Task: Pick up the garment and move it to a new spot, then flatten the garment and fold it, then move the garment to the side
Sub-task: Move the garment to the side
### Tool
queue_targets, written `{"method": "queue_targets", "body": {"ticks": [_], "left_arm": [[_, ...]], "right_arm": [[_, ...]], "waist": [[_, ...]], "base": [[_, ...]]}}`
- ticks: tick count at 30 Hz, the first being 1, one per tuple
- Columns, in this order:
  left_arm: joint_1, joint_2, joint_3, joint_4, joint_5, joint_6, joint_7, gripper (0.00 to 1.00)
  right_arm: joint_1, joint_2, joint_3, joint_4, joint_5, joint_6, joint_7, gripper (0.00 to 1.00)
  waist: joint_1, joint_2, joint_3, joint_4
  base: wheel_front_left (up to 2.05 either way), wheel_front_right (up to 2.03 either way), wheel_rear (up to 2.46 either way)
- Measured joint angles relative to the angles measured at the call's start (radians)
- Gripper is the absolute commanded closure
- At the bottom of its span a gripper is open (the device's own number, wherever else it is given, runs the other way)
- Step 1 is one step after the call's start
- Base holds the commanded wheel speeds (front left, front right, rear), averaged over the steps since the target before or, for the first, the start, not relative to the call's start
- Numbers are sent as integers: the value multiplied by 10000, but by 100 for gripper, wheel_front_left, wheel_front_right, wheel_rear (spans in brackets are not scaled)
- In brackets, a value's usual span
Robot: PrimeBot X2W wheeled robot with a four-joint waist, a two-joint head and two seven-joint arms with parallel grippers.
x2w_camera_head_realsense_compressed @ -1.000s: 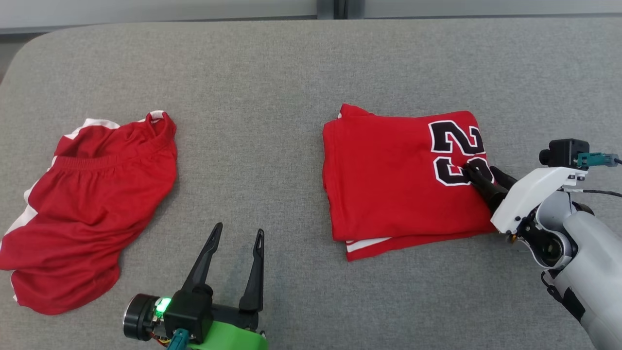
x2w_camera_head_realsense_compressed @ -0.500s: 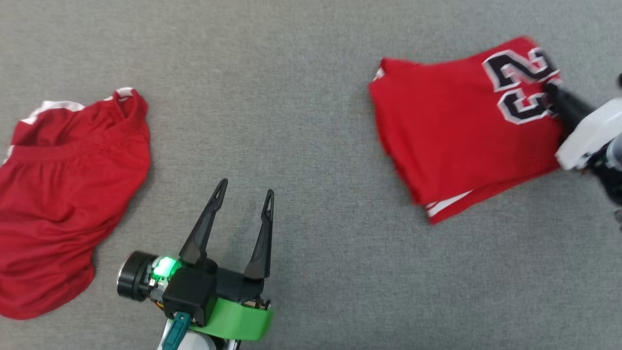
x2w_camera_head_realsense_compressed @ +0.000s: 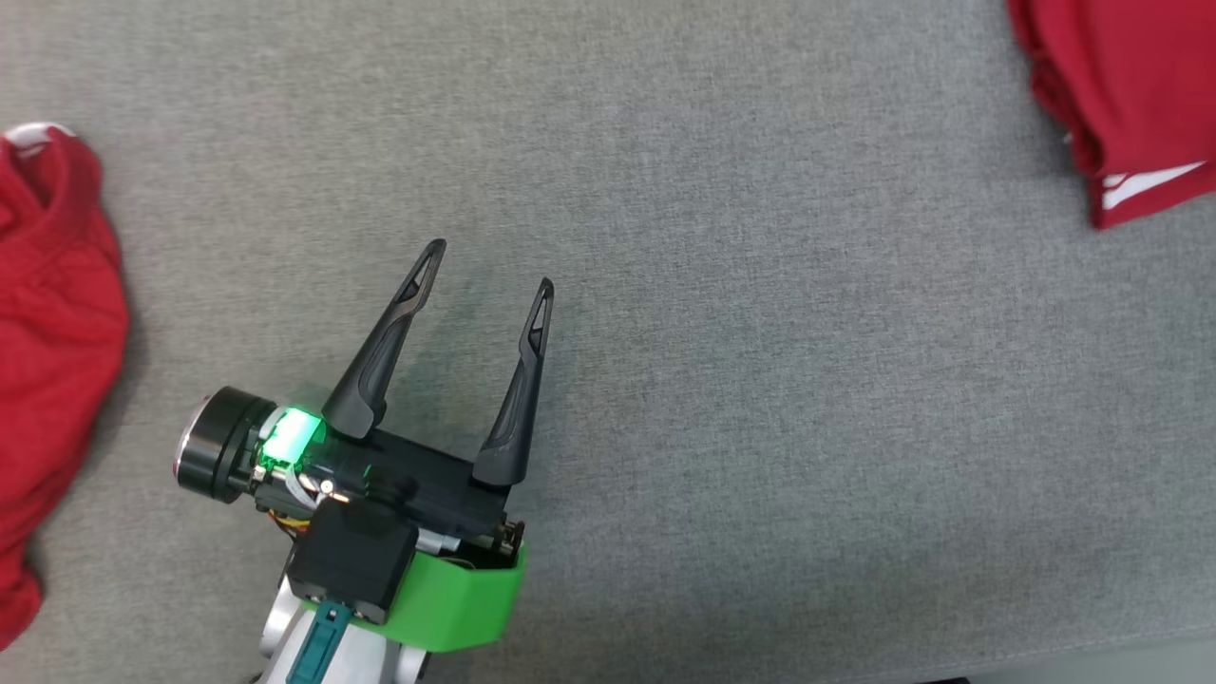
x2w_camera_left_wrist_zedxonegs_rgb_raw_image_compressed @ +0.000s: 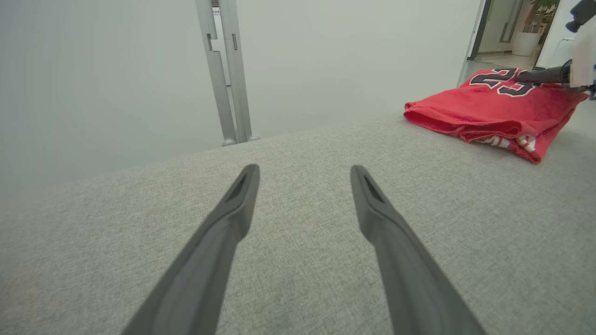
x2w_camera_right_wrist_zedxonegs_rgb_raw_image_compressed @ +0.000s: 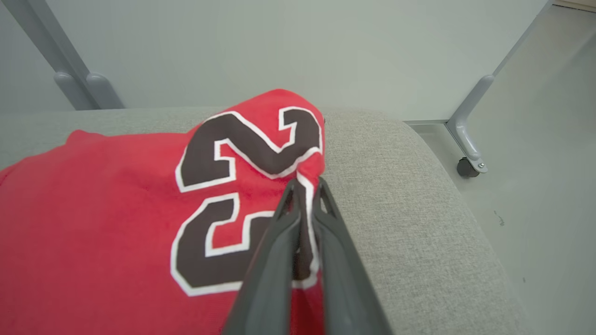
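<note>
Two grippers. Right gripper (x2w_camera_right_wrist_zedxonegs_rgb_raw_image_compressed: 306, 187) clamps a folded red jersey (x2w_camera_right_wrist_zedxonegs_rgb_raw_image_compressed: 116, 200) by its edge. Left gripper (x2w_camera_head_realsense_compressed: 489, 268) hovers, fingers spread, over grey cushion (x2w_camera_head_realsense_compressed: 779, 399).

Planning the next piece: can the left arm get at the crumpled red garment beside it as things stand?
Probably yes: the left gripper is open and empty, and only bare grey surface lies between it and the crumpled red garment to its left.

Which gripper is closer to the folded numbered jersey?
Right. The right gripper is shut on the folded jersey; the left gripper stands open over the grey surface, well apart.
</note>
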Motion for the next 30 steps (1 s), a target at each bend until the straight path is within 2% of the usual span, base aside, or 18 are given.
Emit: {"method": "queue_targets", "body": {"ticks": [8, 9, 10, 11, 12, 13, 16, 19, 21, 24, 30], "left_arm": [[-44, 284, -75, -184, 84, -35, -2, 0], [-46, 305, -102, -178, 88, -48, -2, 0], [-50, 316, -142, -169, 88, -69, 0, 0], [-61, 322, -167, -167, 88, -73, -2, 0], [-90, 322, -188, -167, 88, -73, -2, 0], [-128, 318, -207, -176, 88, -73, -2, 0], [-246, 301, -265, -196, 86, -61, -2, 0], [-244, 274, -270, -182, 59, 52, -2, 0], [-237, 251, -249, -148, -33, 146, -2, 0], [-126, 109, -182, -13, -291, 291, -2, 0], [524, -194, 320, 577, -1285, 523, 0, 0]], "right_arm": [[-430, -800, -430, 802, -382, 0, -476, 100], [-500, -867, -470, 941, -537, 0, -535, 97], [-602, -890, -514, 1083, -700, 0, -591, 88], [-690, -899, -573, 1191, -790, 0, -642, 66], [-853, -897, -652, 1363, -984, 0, -675, 7], [-1034, -884, -744, 1555, -1239, 0, -717, 0], [-1612, -779, -1266, 1778, -2357, 0, -775, 0], [-1785, -303, -2178, 1450, -3613, 0, -792, 0], [-1477, 196, -2713, 1081, -4332, 0, -796, 0], [-412, 1269, -3528, 280, -5058, 0, -796, 0], [1741, 3058, -4109, -1465, -5770, -2, -798, 0]], "waist": [[-1, 0, 782, -341], [0, 0, 839, -335], [0, 0, 867, -301], [-1, 0, 879, -265], [-1, 0, 887, -210], [-1, 0, 887, -153], [-1, 0, 858, -6], [-1, -1, 722, 77], [-1, -1, 575, 103], [-1, 0, 222, 136], [-1, 0, -768, 173]], "base": [[0, 0, 0], [0, 0, 0], [0, 0, 0], [0, 0, 0], [0, 0, 0], [0, 0, 0], [0, 0, 0], [0, 0, 0], [0, 0, 0], [0, 0, 0], [0, 0, 0]]}}
